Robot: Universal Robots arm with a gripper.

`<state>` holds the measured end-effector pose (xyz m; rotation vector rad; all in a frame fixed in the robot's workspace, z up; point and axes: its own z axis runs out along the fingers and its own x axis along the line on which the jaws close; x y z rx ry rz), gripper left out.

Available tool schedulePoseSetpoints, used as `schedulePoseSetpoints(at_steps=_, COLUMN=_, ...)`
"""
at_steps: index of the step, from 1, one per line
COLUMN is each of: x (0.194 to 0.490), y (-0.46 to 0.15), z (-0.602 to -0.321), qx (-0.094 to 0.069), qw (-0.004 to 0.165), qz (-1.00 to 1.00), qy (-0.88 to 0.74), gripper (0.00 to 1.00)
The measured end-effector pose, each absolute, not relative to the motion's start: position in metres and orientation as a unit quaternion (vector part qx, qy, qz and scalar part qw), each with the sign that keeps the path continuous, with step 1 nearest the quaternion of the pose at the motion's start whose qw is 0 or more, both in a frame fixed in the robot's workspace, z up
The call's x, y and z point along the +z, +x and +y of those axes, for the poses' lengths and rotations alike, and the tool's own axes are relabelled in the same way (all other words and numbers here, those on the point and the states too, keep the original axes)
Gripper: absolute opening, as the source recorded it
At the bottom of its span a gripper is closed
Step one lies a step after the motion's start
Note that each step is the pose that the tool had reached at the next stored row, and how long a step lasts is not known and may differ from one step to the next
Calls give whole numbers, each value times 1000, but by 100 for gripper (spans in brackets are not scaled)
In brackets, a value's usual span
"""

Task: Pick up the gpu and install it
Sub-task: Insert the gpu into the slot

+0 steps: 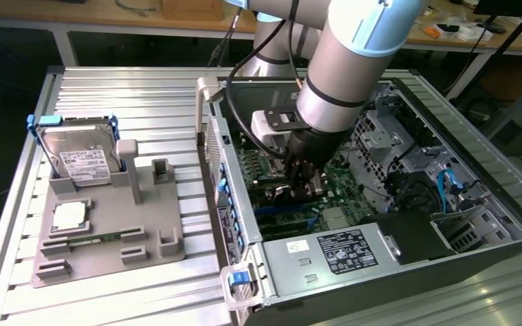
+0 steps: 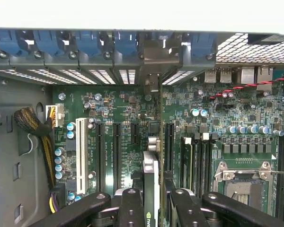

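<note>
Holding the gpu [image 2: 150,177] edge-on, your gripper [image 2: 151,201] pinches it just above the motherboard [image 2: 132,123]; installation underway, and seating looks to need squaring the card with the slot beneath.

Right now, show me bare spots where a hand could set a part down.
Free: the ribbed table behind the hard drive, and its strip in front of the grey tray. Crowded: the open case, where the gripper holds the gpu over the motherboard.
</note>
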<state>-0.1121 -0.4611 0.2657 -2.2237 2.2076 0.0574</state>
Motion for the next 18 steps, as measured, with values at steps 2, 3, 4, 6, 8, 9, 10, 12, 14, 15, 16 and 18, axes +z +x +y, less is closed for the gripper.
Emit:
schedulePoseSetpoints(at_steps=2, x=266, y=-112, z=-461, qx=19, qw=4, qz=704, qy=-710, gripper=27)
schedulePoseSetpoints(at_steps=3, x=266, y=-112, z=-461, qx=19, qw=4, qz=704, qy=-710, gripper=27)
schedulePoseSetpoints(at_steps=4, x=266, y=-112, z=-461, qx=19, qw=4, qz=704, qy=-710, gripper=27)
schedulePoseSetpoints(at_steps=6, x=266, y=-112, z=-461, qx=19, qw=4, qz=704, qy=-710, gripper=27)
schedulePoseSetpoints(at_steps=8, x=266, y=-112, z=-461, qx=19, qw=4, qz=703, qy=-711, gripper=27)
schedulePoseSetpoints(at_steps=9, x=266, y=-112, z=-461, qx=19, qw=5, qz=703, qy=-711, gripper=27)
schedulePoseSetpoints(at_steps=10, x=266, y=-112, z=-461, qx=19, qw=5, qz=703, qy=-711, gripper=27)
schedulePoseSetpoints(at_steps=12, x=266, y=-112, z=-461, qx=19, qw=5, qz=702, qy=-712, gripper=27)
schedulePoseSetpoints(at_steps=14, x=266, y=-112, z=-461, qx=19, qw=5, qz=702, qy=-712, gripper=27)
schedulePoseSetpoints(at_steps=15, x=265, y=-112, z=-461, qx=20, qw=5, qz=702, qy=-712, gripper=27)
schedulePoseSetpoints(at_steps=16, x=265, y=-112, z=-461, qx=19, qw=5, qz=702, qy=-712, gripper=27)
schedulePoseSetpoints(at_steps=18, x=262, y=-112, z=-461, qx=20, qw=5, qz=702, qy=-712, gripper=27)
